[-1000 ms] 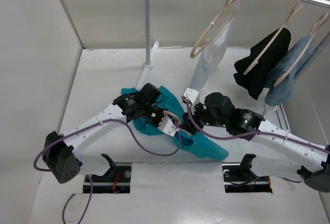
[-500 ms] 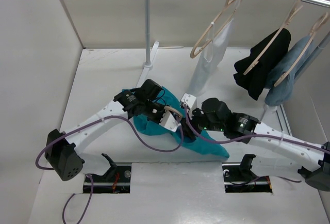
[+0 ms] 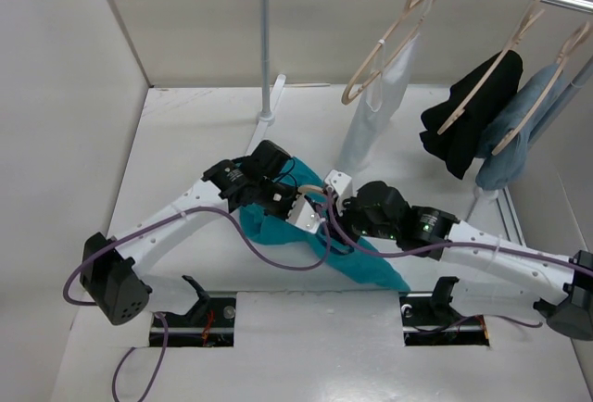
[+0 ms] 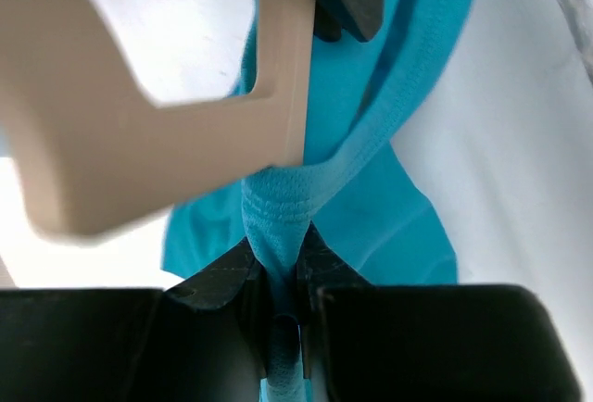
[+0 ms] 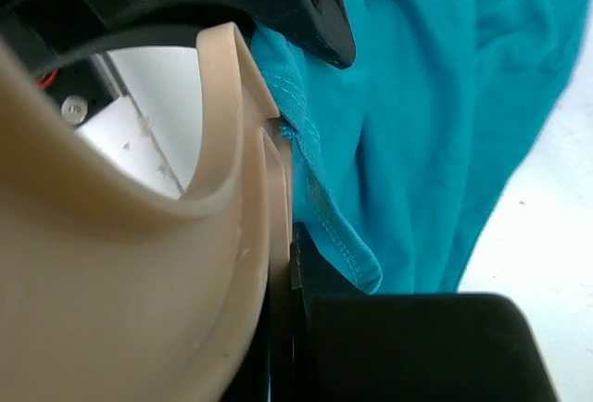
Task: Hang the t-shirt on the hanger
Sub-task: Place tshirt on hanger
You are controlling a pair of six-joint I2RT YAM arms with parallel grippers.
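The teal t-shirt point(image 3: 361, 263) lies crumpled on the white table between the two arms. My left gripper point(image 3: 310, 221) is shut on a bunched hem of the t-shirt point(image 4: 278, 226) in the left wrist view. The beige hanger point(image 4: 139, 96) hangs close above that grip, partly inside the cloth. My right gripper point(image 3: 332, 219) is shut on the hanger point(image 5: 185, 235), with the t-shirt point(image 5: 445, 124) draped just beside it. In the top view the hanger point(image 3: 318, 196) is mostly hidden between the two wrists.
A rail at the back right carries hangers with a white garment point(image 3: 384, 78), a black garment point(image 3: 468, 115) and a grey-blue garment point(image 3: 523, 129). A metal stand pole point(image 3: 266, 41) rises at the back centre. Purple cables trail from both arms.
My right arm has come down, bringing the hanger against the held shirt. The left gripper has stayed nearly in place, and the shirt has bunched more between the wrists.
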